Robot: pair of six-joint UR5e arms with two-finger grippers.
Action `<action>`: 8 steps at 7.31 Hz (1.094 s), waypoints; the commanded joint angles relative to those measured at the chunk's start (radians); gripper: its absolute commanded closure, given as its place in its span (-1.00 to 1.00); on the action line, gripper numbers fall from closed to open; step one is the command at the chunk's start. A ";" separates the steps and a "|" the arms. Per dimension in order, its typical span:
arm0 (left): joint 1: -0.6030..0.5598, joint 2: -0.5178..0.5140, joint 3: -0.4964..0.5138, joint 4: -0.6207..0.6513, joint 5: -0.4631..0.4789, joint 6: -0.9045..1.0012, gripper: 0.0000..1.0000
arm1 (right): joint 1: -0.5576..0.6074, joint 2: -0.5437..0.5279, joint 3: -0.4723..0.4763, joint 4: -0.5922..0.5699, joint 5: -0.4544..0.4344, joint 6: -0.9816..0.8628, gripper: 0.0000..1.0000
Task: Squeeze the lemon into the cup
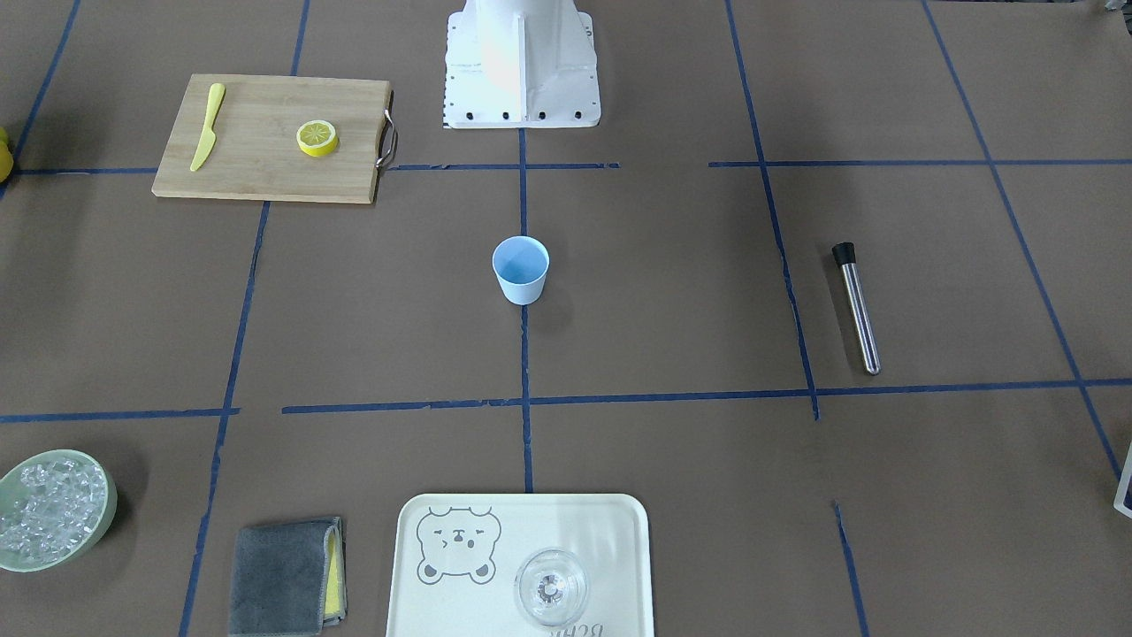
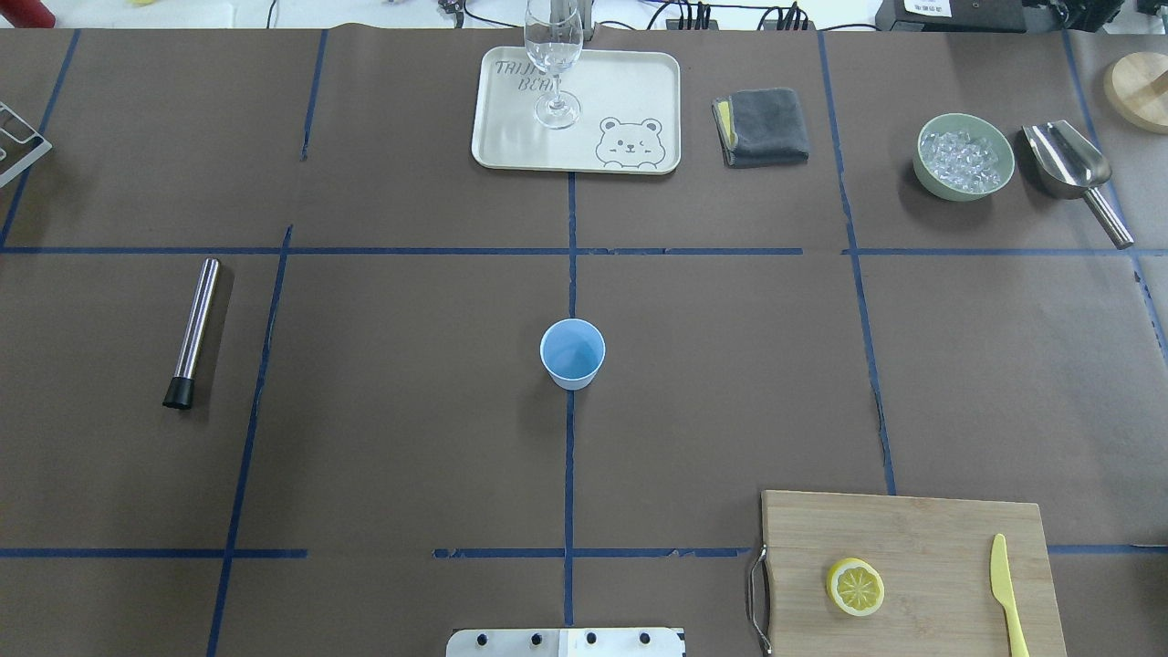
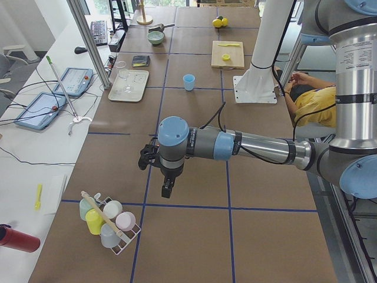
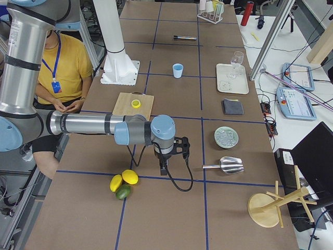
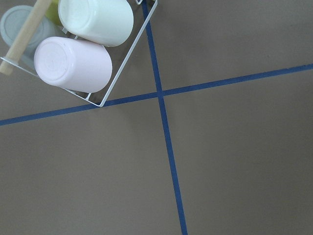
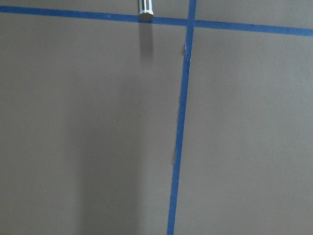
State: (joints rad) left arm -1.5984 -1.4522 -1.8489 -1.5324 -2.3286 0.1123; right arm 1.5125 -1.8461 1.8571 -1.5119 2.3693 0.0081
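Nearest in the overhead view, at lower right, a board [image 2: 912, 534] carries the lemon [image 2: 855, 587]. It lies flat with its cut face up, well apart from the knife [image 2: 1006, 598] at the board's right edge. The cup [image 2: 572, 353] stands upright at mid-frame on a tape line, looks empty, and is well apart from the lemon.

Neither gripper is near either thing. In the left side view the left gripper [image 3: 167, 190] hangs over bare table close to a rack [image 3: 109, 227] of cups. In the right side view the right gripper [image 4: 163, 170] hangs above the table near some whole fruit [image 4: 123, 183]. Both show only in those side views, and the wrist cameras catch no fingers, so I cannot tell how wide either pair stands.

The lemon is probably light, with a smooth, rather slick rind and some give under pressure. It sits low on the board, so a grip from above has little height to bite on. The best hold is likely across the yellow rim, one finger on each opposite side, low enough to catch the whole thickness. If the disc is a stack of slices, a high pinch could lift only the top ones or let them slide apart. The cup looks thin and light, and a bump on its rim could tip it.
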 commanded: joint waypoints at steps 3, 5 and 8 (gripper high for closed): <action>0.000 0.001 -0.004 0.000 -0.003 0.001 -1.00 | -0.003 0.046 0.024 0.166 0.001 0.024 -1.00; 0.000 0.001 -0.004 -0.002 -0.005 0.001 -1.00 | -0.064 0.097 0.025 0.168 -0.002 0.074 -1.00; 0.000 0.001 -0.004 -0.002 -0.005 0.001 -1.00 | -0.217 0.163 0.039 0.232 -0.059 0.256 -1.00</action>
State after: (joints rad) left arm -1.5984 -1.4512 -1.8530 -1.5340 -2.3332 0.1135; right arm 1.3557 -1.7013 1.8894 -1.3284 2.3296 0.2229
